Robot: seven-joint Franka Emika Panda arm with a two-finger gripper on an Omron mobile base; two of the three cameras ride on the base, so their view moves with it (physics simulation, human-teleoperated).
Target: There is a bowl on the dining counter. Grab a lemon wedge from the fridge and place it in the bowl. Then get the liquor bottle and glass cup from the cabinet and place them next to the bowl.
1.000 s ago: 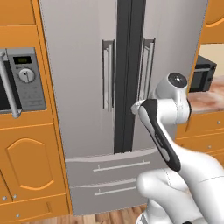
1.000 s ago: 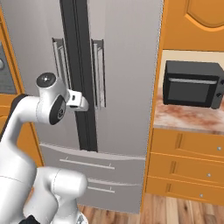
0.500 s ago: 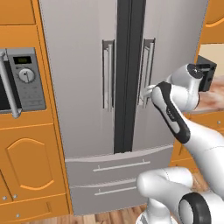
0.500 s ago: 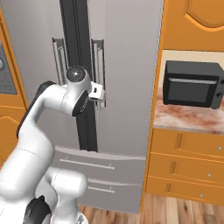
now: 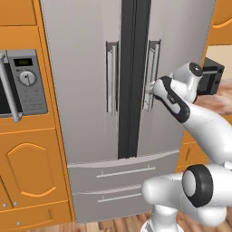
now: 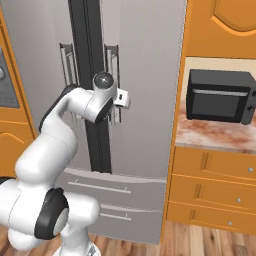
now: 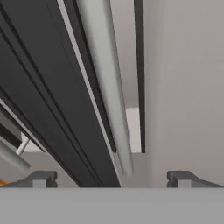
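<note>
The gripper (image 7: 112,177) – jaws wide open – is in front of the right fridge handle (image 7: 107,83).

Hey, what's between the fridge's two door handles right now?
In the left base view, the dark vertical strip where the doors meet runs between the left door handle and the right door handle, which the open gripper has not yet reached.

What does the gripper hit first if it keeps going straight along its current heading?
Most likely the right door handle of the fridge: it runs between the open gripper tips. Depth to it is unclear.
</note>
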